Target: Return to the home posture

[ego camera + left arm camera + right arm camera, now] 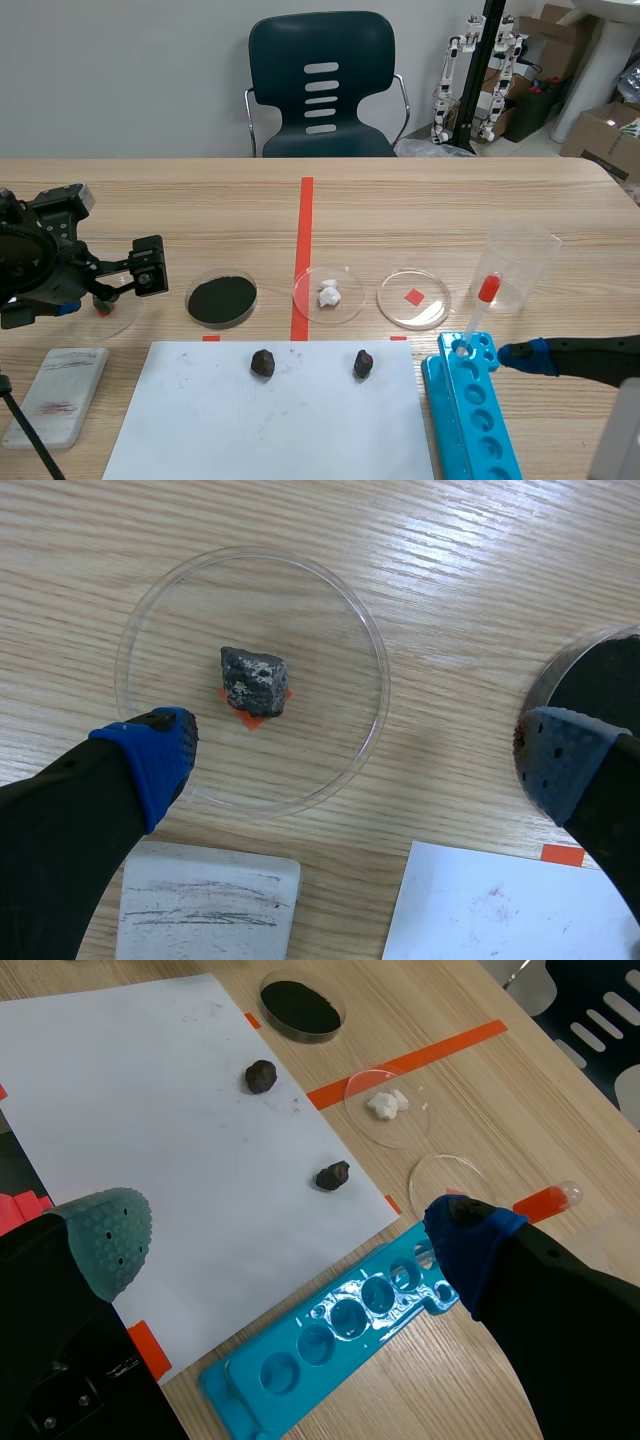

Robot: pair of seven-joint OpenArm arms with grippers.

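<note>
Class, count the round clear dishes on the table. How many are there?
4, in a row: the rock dish under the left pincer, then the powder dish, the lump dish and the empty dish. None seems fully hidden.

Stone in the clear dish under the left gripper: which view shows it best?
The left wrist view: the stone lies in full sight in the middle of its dish, ahead of the open left gripper. In the scene view that gripper hides most of it. The right wrist view does not show it.
</note>
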